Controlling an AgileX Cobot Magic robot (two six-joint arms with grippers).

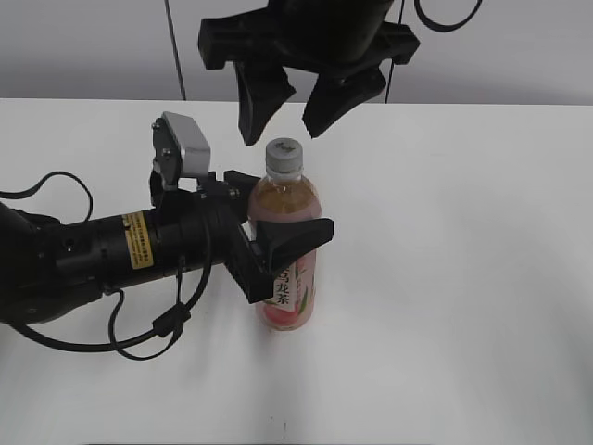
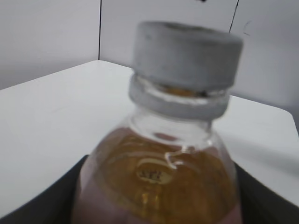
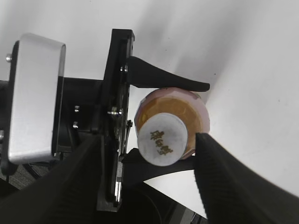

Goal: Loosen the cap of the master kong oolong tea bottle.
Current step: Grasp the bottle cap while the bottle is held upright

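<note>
The master kong oolong tea bottle (image 1: 289,269) stands upright on the white table, amber tea inside, pink label low down. Its white cap (image 1: 283,154) is on the neck and also shows in the left wrist view (image 2: 187,53) and from above in the right wrist view (image 3: 162,139). My left gripper (image 1: 278,236) is shut on the bottle's body, one black finger on each side. My right gripper (image 1: 281,116) hangs open just above the cap, its fingers spread to either side and not touching it.
The white table (image 1: 463,278) runs out to the right and front. A grey wall stands behind the table's far edge. The left arm with its silver camera (image 1: 185,148) and black cable lies across the left side.
</note>
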